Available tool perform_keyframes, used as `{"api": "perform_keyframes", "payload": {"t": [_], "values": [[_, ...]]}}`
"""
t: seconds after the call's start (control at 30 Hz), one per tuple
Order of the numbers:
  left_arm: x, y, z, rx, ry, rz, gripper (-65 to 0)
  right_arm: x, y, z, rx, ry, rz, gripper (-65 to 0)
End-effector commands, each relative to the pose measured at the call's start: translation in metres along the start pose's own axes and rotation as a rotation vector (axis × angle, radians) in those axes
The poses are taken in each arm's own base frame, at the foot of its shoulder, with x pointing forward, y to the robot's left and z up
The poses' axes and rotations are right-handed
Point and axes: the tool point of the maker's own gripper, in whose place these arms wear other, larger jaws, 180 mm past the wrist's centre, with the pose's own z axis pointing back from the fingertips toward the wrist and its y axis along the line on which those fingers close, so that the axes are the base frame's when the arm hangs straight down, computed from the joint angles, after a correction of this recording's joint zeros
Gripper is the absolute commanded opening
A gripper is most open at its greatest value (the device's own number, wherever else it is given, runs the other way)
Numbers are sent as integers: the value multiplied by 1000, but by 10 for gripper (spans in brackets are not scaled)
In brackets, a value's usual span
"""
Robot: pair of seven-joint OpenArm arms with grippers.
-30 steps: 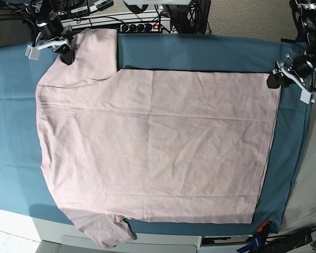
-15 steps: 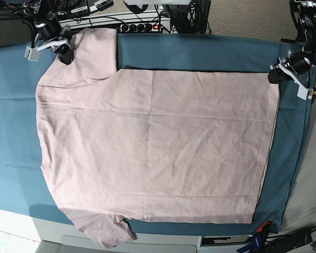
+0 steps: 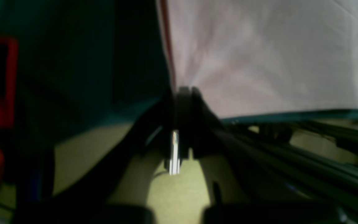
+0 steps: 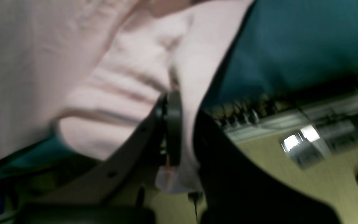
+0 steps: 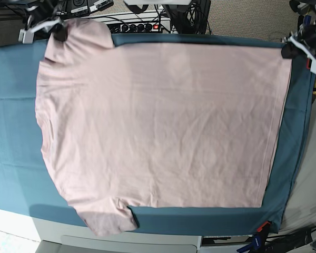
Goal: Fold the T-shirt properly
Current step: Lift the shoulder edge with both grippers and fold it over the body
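The T-shirt (image 5: 163, 126) lay spread across the teal cloth (image 5: 10, 137), plain side up, with no lettering showing. Compared with a second earlier, its far edge had shifted: then it sat well short of the back of the table, with a broad band of teal exposed behind it and only the sleeve reaching back; now the body covered nearly that whole band and the far hem ran close along the table's back edge. Both arms had carried their corners backward and outward together. The right gripper (image 5: 57, 31) held the far sleeve, and its wrist camera showed the jaws narrow and pinched on a fold of pink fabric (image 4: 179, 102). The left gripper (image 5: 287, 50) was at the far bottom corner of the hem; its wrist view was dim and blurred, but the jaws looked closed together on the very corner of the shirt (image 3: 183, 91). The near sleeve (image 5: 108, 221) hung over the front edge of the table, slightly bunched. Judging from this, the shirt was being pulled taut and flattened before any real fold; a few shallow creases remained across the middle, and no fold had been made yet.
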Motion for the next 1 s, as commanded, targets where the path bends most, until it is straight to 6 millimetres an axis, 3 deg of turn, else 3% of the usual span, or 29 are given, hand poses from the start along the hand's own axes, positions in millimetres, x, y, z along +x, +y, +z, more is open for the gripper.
{"api": "perform_keyframes", "payload": {"t": [0.0,0.17,0.4,0.7,0.97], "values": [[4,0,6,-4,-14,-11,-650,4,-9,10,-29,-11,9,-650],[-28,-7,8,-26,31,62,-650,-8,-19,21,-58,27,4,-650],[-54,-22,8,-76,57,127,-650,-13,-23,29,-57,67,42,-650],[-79,-28,18,-99,106,157,-650,-16,-31,38,-73,122,76,-650],[-86,-30,19,-102,121,171,-650,-24,-34,42,-83,156,71,-650]]}}
